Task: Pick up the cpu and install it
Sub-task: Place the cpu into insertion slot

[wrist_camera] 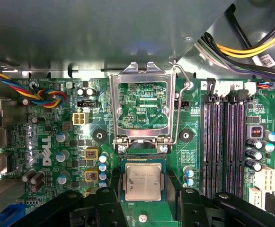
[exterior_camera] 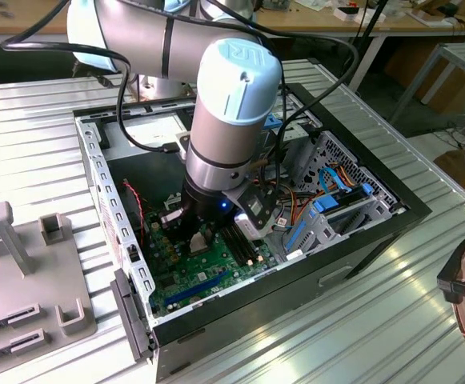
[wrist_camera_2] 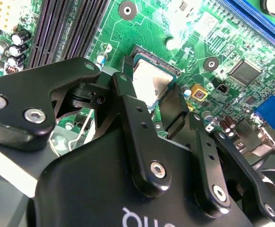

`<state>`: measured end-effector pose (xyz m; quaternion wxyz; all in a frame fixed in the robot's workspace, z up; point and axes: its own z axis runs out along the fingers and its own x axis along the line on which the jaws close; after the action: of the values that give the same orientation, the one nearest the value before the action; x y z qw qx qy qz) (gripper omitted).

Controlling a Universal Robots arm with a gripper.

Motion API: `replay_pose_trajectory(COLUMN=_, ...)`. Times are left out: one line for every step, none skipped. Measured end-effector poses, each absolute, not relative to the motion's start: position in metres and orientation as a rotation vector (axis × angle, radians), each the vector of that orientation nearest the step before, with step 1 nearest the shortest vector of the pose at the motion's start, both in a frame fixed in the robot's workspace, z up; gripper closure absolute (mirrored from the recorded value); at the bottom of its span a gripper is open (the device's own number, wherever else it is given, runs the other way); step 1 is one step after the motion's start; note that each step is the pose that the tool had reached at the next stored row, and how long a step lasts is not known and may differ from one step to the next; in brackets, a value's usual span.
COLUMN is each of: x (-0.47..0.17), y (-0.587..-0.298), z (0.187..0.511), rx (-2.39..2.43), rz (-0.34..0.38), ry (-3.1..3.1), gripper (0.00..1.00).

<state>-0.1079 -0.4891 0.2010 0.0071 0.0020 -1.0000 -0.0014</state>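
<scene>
We see the cpu (wrist_camera: pixel 143 178), a small square chip with a dull grey metal top, lying flat in the open socket (wrist_camera: pixel 142 156).

Green board (wrist_camera: pixel 75 137) right under the gripper (wrist_camera: pixel 143 191). Shiny frame (wrist_camera: pixel 142 75) flipped open just past it. Long black slots (wrist_camera: pixel 225 142) off to one side (side by side). Coloured wires (wrist_camera: pixel 42 92) farther away. Black case (exterior_camera: pixel 360 248) all around, on a ribbed metal table (exterior_camera: pixel 360 320).

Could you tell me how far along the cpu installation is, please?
Done: the cpu is picked up and at the socket. In hand: nothing, the gripper is opening around the cpu, low over the motherboard. Left: whether it is seated cannot be told; the socket frame stands open.
</scene>
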Motion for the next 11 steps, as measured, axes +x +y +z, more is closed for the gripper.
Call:
replay_pose_trajectory(x=-0.1079, y=-0.4891, z=0.2008, rx=0.006, rz=-0.005, ry=-3.127, gripper=0.53)
replay_pose_trajectory(x=-0.1079, y=-0.4891, z=0.2007, rx=0.006, rz=-0.005, ry=-3.127, gripper=0.53)
replay_pose_trajectory(x=-0.1079, y=-0.4891, z=0.2008, rx=0.006, rz=-0.005, ry=-3.127, gripper=0.53)
replay_pose_trajectory(x=-0.1079, y=-0.4891, z=0.2007, rx=0.006, rz=-0.005, ry=-3.127, gripper=0.53)
replay_pose_trajectory(x=-0.1079, y=-0.4893, z=0.2007, rx=0.006, rz=-0.005, ry=-3.127, gripper=0.53)
replay_pose_trajectory(x=-0.1079, y=-0.4894, z=0.2006, rx=0.006, rz=-0.005, ry=-3.127, gripper=0.53)
replay_pose_trajectory(x=-0.1079, y=-0.4902, z=0.2008, rx=0.006, rz=-0.005, ry=-3.127, gripper=0.53)
replay_pose_trajectory(x=-0.1079, y=-0.4903, z=0.2005, rx=0.006, rz=-0.005, ry=-3.127, gripper=0.53)
replay_pose_trajectory(x=-0.1078, y=-0.4903, z=0.2005, rx=0.006, rz=-0.005, ry=-3.127, gripper=0.53)
replay_pose_trajectory(x=-0.1079, y=-0.4903, z=0.2006, rx=0.006, rz=-0.005, ry=-3.127, gripper=0.53)
replay_pose_trajectory(x=-0.1078, y=-0.4904, z=0.2006, rx=0.006, rz=-0.005, ry=-3.127, gripper=0.53)
